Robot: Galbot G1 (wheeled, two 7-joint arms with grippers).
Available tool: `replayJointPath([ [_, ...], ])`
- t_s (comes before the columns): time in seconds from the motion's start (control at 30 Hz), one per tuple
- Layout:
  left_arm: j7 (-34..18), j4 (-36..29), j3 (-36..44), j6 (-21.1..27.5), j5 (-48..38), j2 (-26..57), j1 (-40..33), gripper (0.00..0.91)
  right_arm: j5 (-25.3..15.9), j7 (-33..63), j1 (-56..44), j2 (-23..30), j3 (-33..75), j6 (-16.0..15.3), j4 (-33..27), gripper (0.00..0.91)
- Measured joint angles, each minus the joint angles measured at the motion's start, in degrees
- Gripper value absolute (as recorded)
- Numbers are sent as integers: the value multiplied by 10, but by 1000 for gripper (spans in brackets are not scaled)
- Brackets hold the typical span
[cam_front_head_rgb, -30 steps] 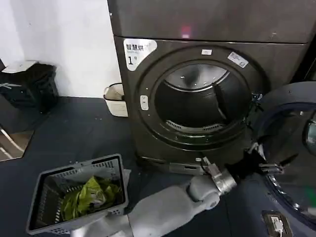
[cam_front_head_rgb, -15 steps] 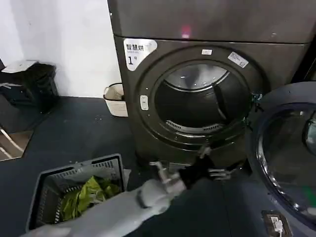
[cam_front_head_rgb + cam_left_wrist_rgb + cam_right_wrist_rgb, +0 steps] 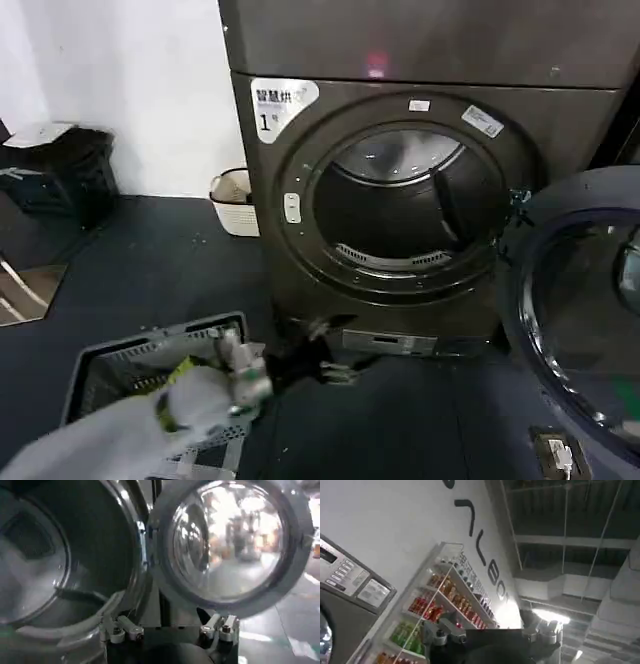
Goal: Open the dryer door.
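The dryer door (image 3: pixel 585 310) stands swung wide open at the right of the machine, its chrome ring and dark glass facing me. The round drum opening (image 3: pixel 405 205) is uncovered and dark inside. My left gripper (image 3: pixel 335 352) hangs low in front of the dryer's base, left of the door and apart from it. In the left wrist view the door (image 3: pixel 232 545) sits beside the drum opening (image 3: pixel 55 555), and the left gripper (image 3: pixel 170 625) is open with nothing between its fingers. The right gripper (image 3: pixel 492 630) is open and points up toward a ceiling.
A grey laundry basket (image 3: pixel 110 365) with green cloth stands on the dark floor at the lower left, partly behind my left arm. A small white bin (image 3: pixel 232 200) sits by the wall left of the dryer. A black crate (image 3: pixel 55 175) is at the far left.
My left arm has drawn back from the open door, sweeping left and down across the dryer's base toward the basket. The door has stayed open.
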Motion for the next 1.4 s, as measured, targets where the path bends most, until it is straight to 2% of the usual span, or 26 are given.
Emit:
replayJointPath([
  [0.23,64,-15,-11,48,-2,112,-32,907,-9,-7,16,1,-22,1,2,907],
  [0.47,150,28,-8,79,45,190,-76,907,-18,-10,24,-2,-31,10,-4,907],
  [0.83,272,154,9,31,235,228,-136,907,-29,-12,35,-3,-52,15,-3,907],
  [1.03,332,208,3,2,308,233,-149,907,-34,-12,39,0,-60,16,0,907],
  [1.23,351,237,-11,-10,388,230,-142,907,-42,-12,42,5,-66,20,1,907],
  [1.4,356,246,-11,-11,401,225,-140,907,-42,-12,43,6,-67,20,2,907],
])
